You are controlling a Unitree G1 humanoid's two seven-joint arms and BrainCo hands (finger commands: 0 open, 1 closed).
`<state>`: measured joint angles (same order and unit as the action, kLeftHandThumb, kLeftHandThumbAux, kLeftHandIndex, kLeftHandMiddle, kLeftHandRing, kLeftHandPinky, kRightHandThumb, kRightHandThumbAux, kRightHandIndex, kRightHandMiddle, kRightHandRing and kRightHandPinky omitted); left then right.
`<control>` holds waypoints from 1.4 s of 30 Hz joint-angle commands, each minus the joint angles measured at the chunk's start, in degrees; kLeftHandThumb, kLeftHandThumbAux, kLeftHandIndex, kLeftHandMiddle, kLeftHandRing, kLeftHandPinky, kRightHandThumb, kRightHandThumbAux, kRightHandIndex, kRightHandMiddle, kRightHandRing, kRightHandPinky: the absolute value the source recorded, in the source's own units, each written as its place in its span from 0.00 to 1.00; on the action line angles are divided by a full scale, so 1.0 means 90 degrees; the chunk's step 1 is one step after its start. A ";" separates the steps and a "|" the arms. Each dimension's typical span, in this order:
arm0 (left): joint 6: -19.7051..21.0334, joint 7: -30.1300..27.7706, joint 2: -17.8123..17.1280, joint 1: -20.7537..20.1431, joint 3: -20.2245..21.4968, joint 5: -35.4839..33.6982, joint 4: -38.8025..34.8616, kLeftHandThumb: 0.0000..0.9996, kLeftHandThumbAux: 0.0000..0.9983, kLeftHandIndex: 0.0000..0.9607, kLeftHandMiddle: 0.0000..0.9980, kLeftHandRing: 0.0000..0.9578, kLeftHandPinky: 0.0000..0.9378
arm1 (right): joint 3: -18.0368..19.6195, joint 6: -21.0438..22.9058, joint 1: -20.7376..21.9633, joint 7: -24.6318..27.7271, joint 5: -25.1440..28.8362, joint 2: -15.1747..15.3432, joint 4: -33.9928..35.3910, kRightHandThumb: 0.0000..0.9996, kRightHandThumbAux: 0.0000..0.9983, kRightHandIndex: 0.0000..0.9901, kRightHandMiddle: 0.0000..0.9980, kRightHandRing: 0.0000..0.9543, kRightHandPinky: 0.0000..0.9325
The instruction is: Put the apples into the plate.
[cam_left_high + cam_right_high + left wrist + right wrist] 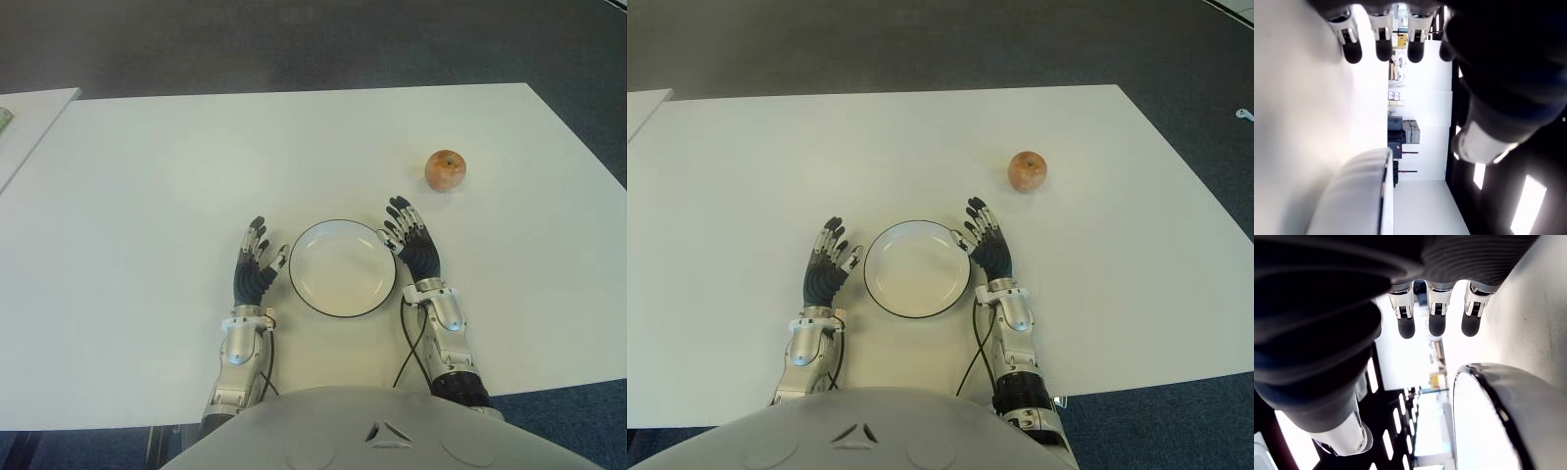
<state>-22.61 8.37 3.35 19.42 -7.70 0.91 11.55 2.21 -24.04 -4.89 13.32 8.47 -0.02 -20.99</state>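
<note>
I see one apple (446, 169) sitting on the white worktop (147, 176), out toward its right edge and well apart from the plate (342, 267), which lies empty near the front edge. My left hand (254, 268) shows just beside the plate's left rim, fingers spread and holding nothing. My right hand (412, 241) shows just beside the right rim, fingers likewise extended and empty, between plate and apple.
</note>
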 commanded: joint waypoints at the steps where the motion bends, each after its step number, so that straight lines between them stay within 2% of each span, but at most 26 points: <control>1: 0.0713 0.0109 0.0309 0.0303 0.0010 -0.0042 0.0310 0.00 0.70 0.00 0.00 0.00 0.00 | 0.0071 0.0433 -0.0319 0.0076 0.0107 0.0050 -0.0354 0.02 0.82 0.00 0.00 0.00 0.00; 6: 0.0699 0.0128 0.0310 0.0292 -0.0013 -0.0002 0.0311 0.00 0.67 0.00 0.00 0.00 0.00 | 0.0085 0.0512 -0.0229 0.0103 0.0109 0.0120 -0.0232 0.03 0.83 0.00 0.00 0.00 0.00; 12: 0.0737 0.0169 0.0325 0.0269 -0.0031 0.0043 0.0313 0.00 0.65 0.00 0.00 0.00 0.00 | 0.0107 0.0834 -0.0025 -0.0086 0.0021 0.0180 0.0141 0.05 0.82 0.00 0.00 0.00 0.00; 16: 0.0778 0.0240 0.0342 0.0229 -0.0043 0.0086 0.0316 0.00 0.63 0.00 0.00 0.00 0.00 | 0.0123 0.0614 0.0454 -0.0489 -0.0449 0.0320 -0.0037 0.10 0.77 0.00 0.00 0.00 0.00; 18: 0.0784 0.0252 0.0345 0.0211 -0.0049 0.0086 0.0325 0.00 0.62 0.00 0.00 0.00 0.00 | 0.0100 0.0285 0.0572 -0.0770 -0.0791 0.0359 -0.0196 0.13 0.75 0.00 0.00 0.00 0.00; 20: 0.0767 0.0250 0.0343 0.0197 -0.0049 0.0073 0.0343 0.00 0.61 0.00 0.00 0.00 0.00 | 0.0039 -0.0146 0.0692 -0.1134 -0.1257 0.0449 -0.0382 0.17 0.72 0.00 0.00 0.00 0.01; 21: 0.0772 0.0263 0.0346 0.0189 -0.0049 0.0079 0.0348 0.00 0.61 0.00 0.00 0.00 0.00 | -0.0053 -0.0426 0.0787 -0.1469 -0.1732 0.0597 -0.0473 0.18 0.71 0.00 0.00 0.00 0.02; 23: 0.0783 0.0279 0.0349 0.0183 -0.0049 0.0088 0.0349 0.00 0.61 0.00 0.00 0.00 0.00 | -0.0162 -0.0761 0.0903 -0.1881 -0.2289 0.0766 -0.0612 0.23 0.67 0.00 0.00 0.00 0.03; 25: 0.0825 0.0312 0.0371 0.0174 -0.0052 0.0099 0.0352 0.00 0.61 0.00 0.00 0.00 0.00 | -0.0352 -0.1002 0.1175 -0.2532 -0.3186 0.1095 -0.0702 0.28 0.63 0.01 0.00 0.00 0.05; 27: 0.0873 0.0338 0.0399 0.0175 -0.0050 0.0096 0.0344 0.00 0.62 0.00 0.00 0.00 0.00 | -0.0704 -0.1021 0.1593 -0.3473 -0.4406 0.1564 -0.0844 0.34 0.59 0.03 0.00 0.00 0.04; 30: 0.0901 0.0352 0.0430 0.0164 -0.0049 0.0082 0.0350 0.00 0.62 0.00 0.00 0.00 0.00 | -0.1081 -0.0832 0.2031 -0.4161 -0.5296 0.1956 -0.1119 0.38 0.55 0.05 0.01 0.00 0.01; 33: 0.0913 0.0372 0.0451 0.0155 -0.0051 0.0087 0.0359 0.00 0.63 0.00 0.00 0.00 0.00 | -0.1315 -0.0699 0.2288 -0.4518 -0.5693 0.2153 -0.1349 0.41 0.51 0.06 0.01 0.00 0.00; 36: 0.0902 0.0396 0.0461 0.0150 -0.0050 0.0101 0.0386 0.00 0.64 0.00 0.00 0.00 0.00 | -0.1673 -0.0364 0.2651 -0.4851 -0.6283 0.2416 -0.1601 0.41 0.49 0.07 0.00 0.00 0.00; 39: 0.0830 0.0399 0.0465 0.0117 -0.0058 0.0109 0.0478 0.00 0.65 0.00 0.00 0.00 0.00 | -0.2096 0.0199 0.3067 -0.4844 -0.7053 0.2776 -0.1620 0.41 0.45 0.06 0.00 0.00 0.00; 42: 0.0824 0.0407 0.0464 0.0115 -0.0063 0.0121 0.0488 0.00 0.66 0.00 0.00 0.00 0.00 | -0.2299 0.0450 0.3307 -0.4783 -0.7330 0.2914 -0.1659 0.40 0.42 0.05 0.00 0.00 0.00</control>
<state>-21.55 10.11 3.30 18.75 -7.93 2.01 10.87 -12.58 -24.81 19.40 -27.96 -48.12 22.34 -33.21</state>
